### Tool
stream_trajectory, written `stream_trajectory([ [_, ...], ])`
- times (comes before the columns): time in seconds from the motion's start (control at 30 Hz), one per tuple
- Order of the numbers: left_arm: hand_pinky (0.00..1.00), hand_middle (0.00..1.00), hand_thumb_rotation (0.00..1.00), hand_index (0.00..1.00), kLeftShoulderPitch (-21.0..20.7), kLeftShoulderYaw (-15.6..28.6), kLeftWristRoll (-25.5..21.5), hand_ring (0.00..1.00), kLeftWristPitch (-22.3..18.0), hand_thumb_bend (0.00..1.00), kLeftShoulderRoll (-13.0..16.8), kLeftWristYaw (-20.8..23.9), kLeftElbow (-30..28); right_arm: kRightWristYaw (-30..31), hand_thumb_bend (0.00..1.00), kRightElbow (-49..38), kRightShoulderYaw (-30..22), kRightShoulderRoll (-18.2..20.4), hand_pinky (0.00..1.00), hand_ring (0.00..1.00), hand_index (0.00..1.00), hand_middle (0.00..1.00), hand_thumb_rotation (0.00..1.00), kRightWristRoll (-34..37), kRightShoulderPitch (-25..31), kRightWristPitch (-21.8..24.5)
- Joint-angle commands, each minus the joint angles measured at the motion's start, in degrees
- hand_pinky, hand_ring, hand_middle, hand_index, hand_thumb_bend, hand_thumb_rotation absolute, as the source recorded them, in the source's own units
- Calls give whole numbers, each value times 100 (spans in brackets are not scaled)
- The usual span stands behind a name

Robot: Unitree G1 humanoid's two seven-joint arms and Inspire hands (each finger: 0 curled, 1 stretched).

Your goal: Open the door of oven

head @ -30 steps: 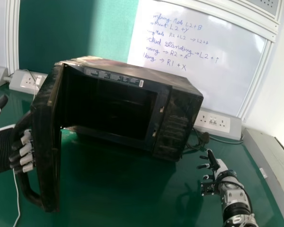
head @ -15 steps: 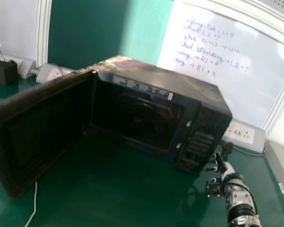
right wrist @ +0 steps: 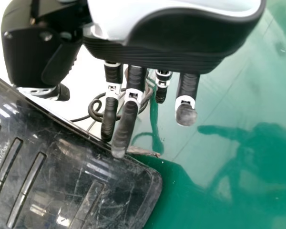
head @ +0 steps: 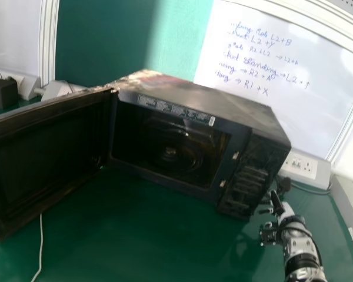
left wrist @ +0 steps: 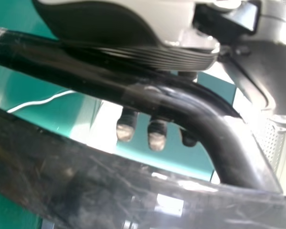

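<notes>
- Location: the oven (head: 206, 103) sits at twelve o'clock on the green counter (head: 165, 247); its door (head: 47, 147) stands wide out toward nine o'clock; the cavity and turntable (head: 173, 154) are exposed.
- Left hand (left wrist: 95, 24): seen in the left wrist view, closed around the curved handle (left wrist: 190, 98); the palm lies along one side, with fingertips (left wrist: 157, 139) emerging in the gap between handle and door.
- Right hand (right wrist: 181, 40): wide, fingers extended and holding nothing; located at four o'clock in the head view, just beside the control panel (head: 247, 179); contact with the casing cannot be determined.
- Status: opening appears essentially complete; the next move is judged to be slackening the left hand and drawing it clear of the handle.
- Handling: door judged rigid and moderately heavy, swinging on its hinge near eleven o'clock; any further pull should follow that arc, since a straight tug could drag the oven over the smooth counter.
- Hold: mid-handle, well away from the hinge, offers best leverage; the glossy surface may be slippery; fingers could snag in the gap on withdrawal and move the door.
</notes>
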Motion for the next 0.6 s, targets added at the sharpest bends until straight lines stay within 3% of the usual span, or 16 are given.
stream_trajectory([
  [0.0,16,24,75,23,-197,28,135,20,-240,53,-360,721,-338,92,58,-52,-28,148,5,13,76,28,84,65,-76,-115],
  [0.07,19,32,91,33,-188,-1,281,26,-423,61,-555,1178,-461,97,59,-52,-44,148,5,13,76,27,82,73,-76,-108],
  [0.13,21,39,98,38,-181,-56,440,31,-514,65,-690,1610,-600,124,59,-52,-43,142,5,12,77,26,83,69,-80,-97],
  [0.27,25,46,100,45,-74,-106,444,38,-277,69,-780,2047,-1029,104,60,-46,-68,127,6,13,74,27,83,75,-68,-95],
  [0.4,29,49,100,53,-30,-47,329,40,-161,67,-803,2128,-1228,182,63,-44,5,110,4,11,79,24,86,11,-84,-93],
  [0.57,31,50,100,64,22,-87,286,42,-102,68,-874,2163,-1484,171,54,-50,-88,108,5,12,75,27,82,101,-50,-190],
])
